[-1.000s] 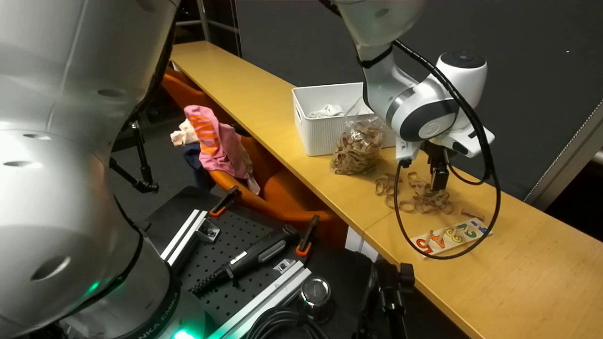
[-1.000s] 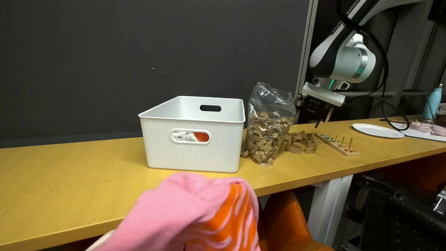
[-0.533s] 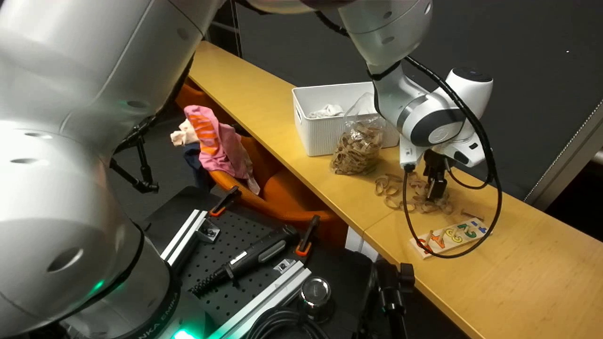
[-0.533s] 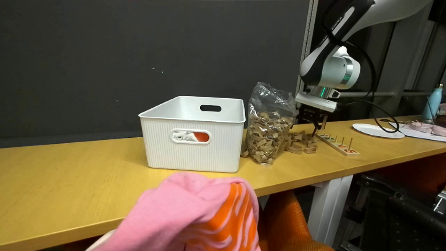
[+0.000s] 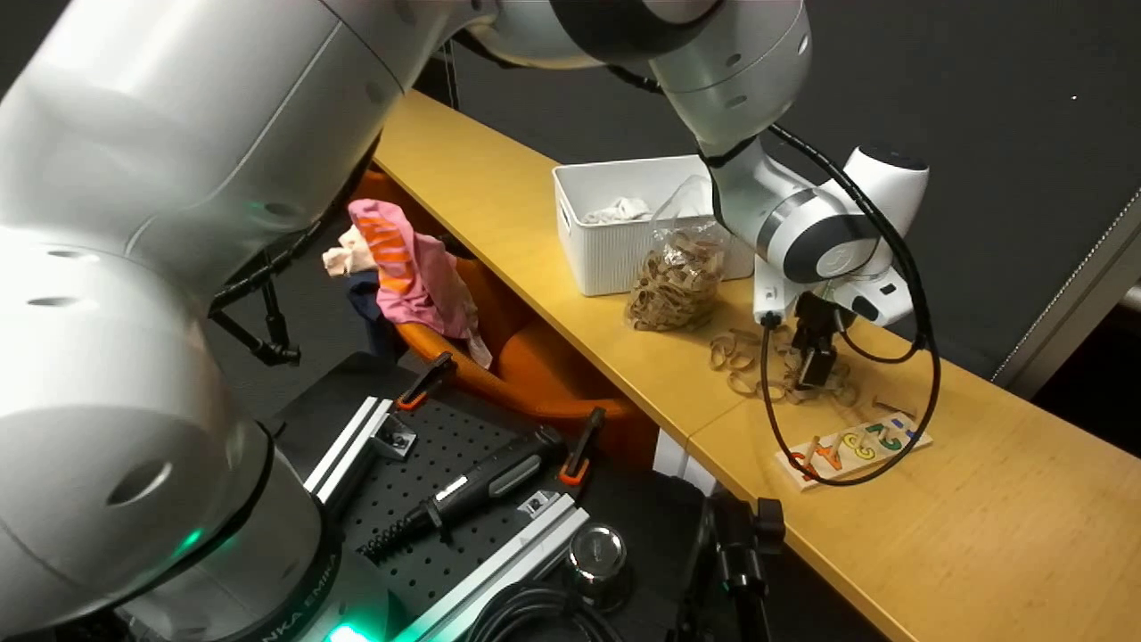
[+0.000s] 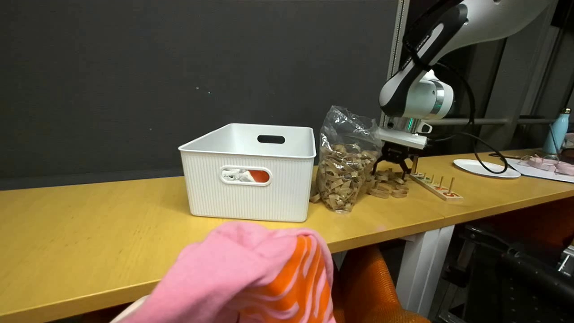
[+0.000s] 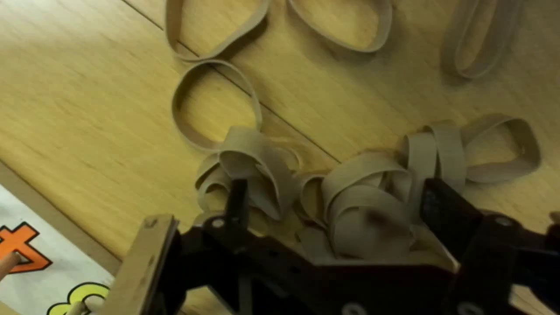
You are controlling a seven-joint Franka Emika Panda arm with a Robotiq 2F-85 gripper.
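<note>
Dark wall (image 6: 134, 89) behind a long wooden table (image 6: 89, 224), both exterior views; white plate (image 6: 470, 166), in an exterior view alone; gripper (image 7: 336, 192), jaws spread wide and holding nothing, above tan bands (image 7: 350, 218) heaped on the table, their separate loops clearest in the wrist view.
</note>
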